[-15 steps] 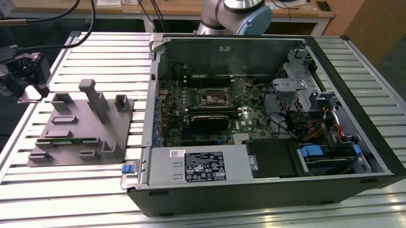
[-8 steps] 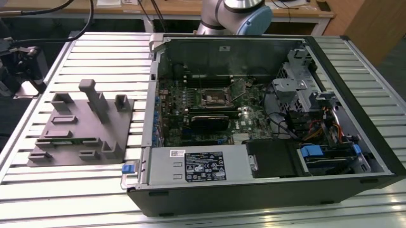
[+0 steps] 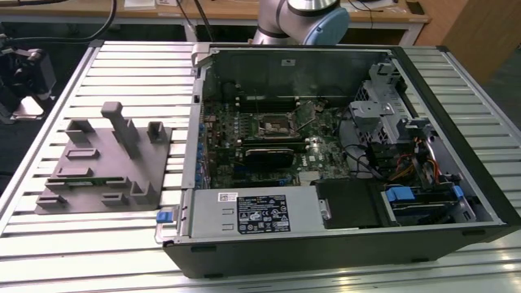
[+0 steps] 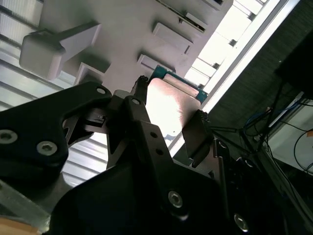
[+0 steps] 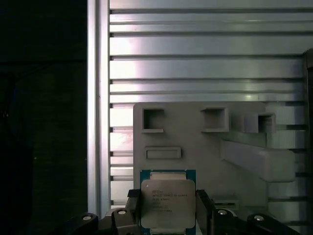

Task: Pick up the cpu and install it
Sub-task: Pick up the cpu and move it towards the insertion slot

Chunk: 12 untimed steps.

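Facing the camera with its silvery-white metal top, the cpu [image 5: 167, 203] is clamped between the black jaws of the gripper [image 5: 167, 213] in the first wrist view. One jaw is pressed against each of two opposite edges, and a rim of green board is seen around the metal lid. In the second wrist view the cpu [image 4: 171, 105] is seen at a slant, brightly lit, held at the tip of the gripper [image 4: 170, 98].

The cpu is held in the air, and the grey plastic fixture [image 5: 195, 142] is seen behind it, farther from the camera. How high it is held cannot be told. Square pockets, a shallow rectangular recess and a raised bar are moulded into the fixture, which is laid on a counter [image 5: 195, 68] of ribbed aluminium slats.

In the exterior view the fixture [image 3: 106, 183] is found on the counter [image 3: 73, 256] toward the exterior view's left, with upright posts standing on it. Just beside it, toward the exterior view's right, an open computer case [image 3: 342, 250] is laid on its side. Inside, a green motherboard [image 3: 224, 152] is exposed, with a black square socket frame [image 3: 275, 125] near its middle. A long grey box with a white label [image 3: 252, 210] is fitted along the near wall of the case. The base of the robot arm [image 3: 305, 15] is seen behind the case.
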Available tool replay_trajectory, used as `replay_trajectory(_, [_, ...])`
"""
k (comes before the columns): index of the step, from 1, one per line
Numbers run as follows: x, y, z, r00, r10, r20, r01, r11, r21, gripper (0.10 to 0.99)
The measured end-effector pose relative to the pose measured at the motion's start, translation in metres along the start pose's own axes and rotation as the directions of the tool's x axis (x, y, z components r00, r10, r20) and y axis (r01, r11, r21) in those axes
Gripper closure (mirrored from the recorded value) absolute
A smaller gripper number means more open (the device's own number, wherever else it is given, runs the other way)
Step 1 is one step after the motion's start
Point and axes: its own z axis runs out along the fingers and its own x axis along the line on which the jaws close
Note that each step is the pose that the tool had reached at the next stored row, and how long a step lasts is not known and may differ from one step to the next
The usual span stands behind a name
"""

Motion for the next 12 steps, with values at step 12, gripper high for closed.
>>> replay_trajectory(12, [-0.0002, 0.0022, -0.028, 1.0, 0.0, 0.0, 0.0, 1.0, 0.0, 0.545])
